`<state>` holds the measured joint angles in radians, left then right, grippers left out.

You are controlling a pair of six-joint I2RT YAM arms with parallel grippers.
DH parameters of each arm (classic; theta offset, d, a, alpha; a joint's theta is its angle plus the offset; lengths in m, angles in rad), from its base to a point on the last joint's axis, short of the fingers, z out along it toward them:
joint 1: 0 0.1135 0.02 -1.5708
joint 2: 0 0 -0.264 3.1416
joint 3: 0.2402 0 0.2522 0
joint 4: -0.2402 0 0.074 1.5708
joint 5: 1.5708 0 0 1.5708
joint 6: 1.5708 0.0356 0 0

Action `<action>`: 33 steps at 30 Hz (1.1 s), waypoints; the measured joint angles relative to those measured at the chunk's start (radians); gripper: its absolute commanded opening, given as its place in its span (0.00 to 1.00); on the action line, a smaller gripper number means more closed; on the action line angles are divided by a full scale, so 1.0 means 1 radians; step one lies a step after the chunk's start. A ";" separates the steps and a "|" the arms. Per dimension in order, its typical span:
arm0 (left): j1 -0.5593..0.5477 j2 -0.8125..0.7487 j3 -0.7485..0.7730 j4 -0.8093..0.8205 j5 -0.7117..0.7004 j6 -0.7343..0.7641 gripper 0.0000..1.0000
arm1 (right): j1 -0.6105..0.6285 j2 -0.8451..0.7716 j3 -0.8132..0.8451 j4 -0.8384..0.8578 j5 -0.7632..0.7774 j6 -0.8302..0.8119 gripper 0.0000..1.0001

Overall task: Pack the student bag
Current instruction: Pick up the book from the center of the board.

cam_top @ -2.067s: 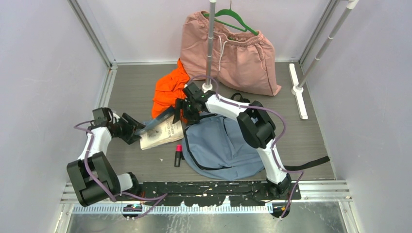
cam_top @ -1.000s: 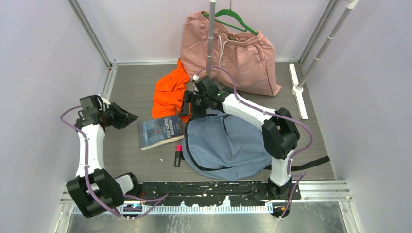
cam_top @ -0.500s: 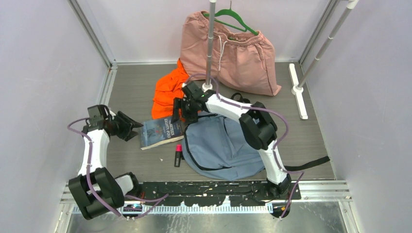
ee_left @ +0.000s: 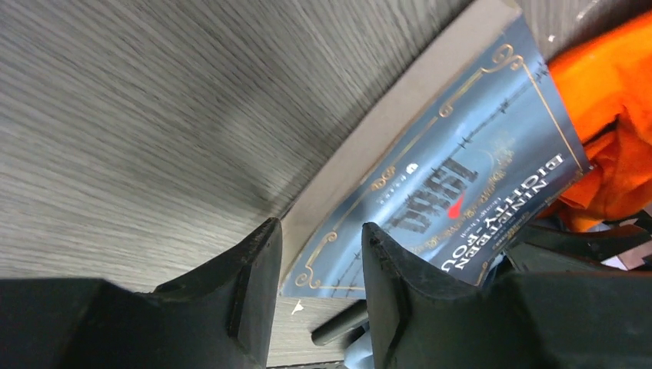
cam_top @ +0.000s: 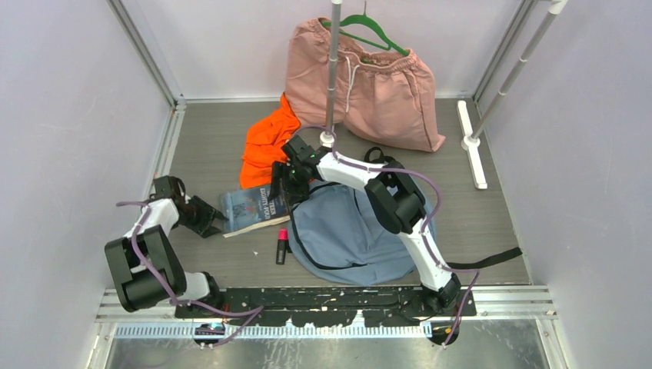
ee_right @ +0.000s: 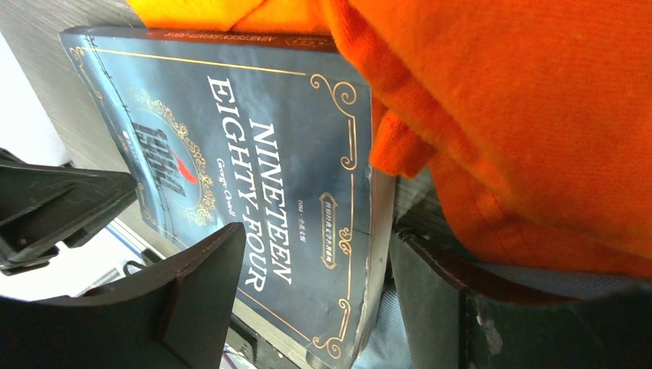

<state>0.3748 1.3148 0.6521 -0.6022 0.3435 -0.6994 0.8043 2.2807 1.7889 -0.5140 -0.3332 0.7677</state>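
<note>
Book (cam_top: 256,206): lying flat, cover up
Student bag (cam_top: 346,231): just right of book
Left gripper (ee_left: 319,231): jaws apart, at book's left corner
Right gripper (ee_right: 315,234): jaws wide apart, over book's right edge

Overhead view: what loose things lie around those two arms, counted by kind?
Bags: 1, the grey-blue backpack
Books: 1, the blue book
Clothes: 2, the pink shorts and the orange garment
Hangers: 1, the green hanger
Small tubes: 1, the black tube with a pink cap
Total: 6
</note>
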 measured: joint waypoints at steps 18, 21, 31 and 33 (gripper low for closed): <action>0.006 0.077 -0.014 0.085 0.037 -0.007 0.36 | -0.046 0.002 -0.166 0.365 -0.150 0.193 0.46; 0.007 0.078 -0.014 0.086 0.039 -0.005 0.36 | -0.050 0.001 -0.204 0.425 -0.169 0.198 0.18; 0.006 0.059 0.002 0.045 0.039 0.012 0.37 | -0.052 -0.036 -0.235 0.478 -0.197 0.224 0.01; 0.005 0.023 0.022 -0.002 0.038 0.027 0.38 | -0.047 -0.053 -0.235 0.457 -0.198 0.207 0.01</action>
<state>0.3794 1.3376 0.6743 -0.6037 0.3813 -0.6727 0.7578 2.2272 1.5536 -0.0566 -0.5308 0.9745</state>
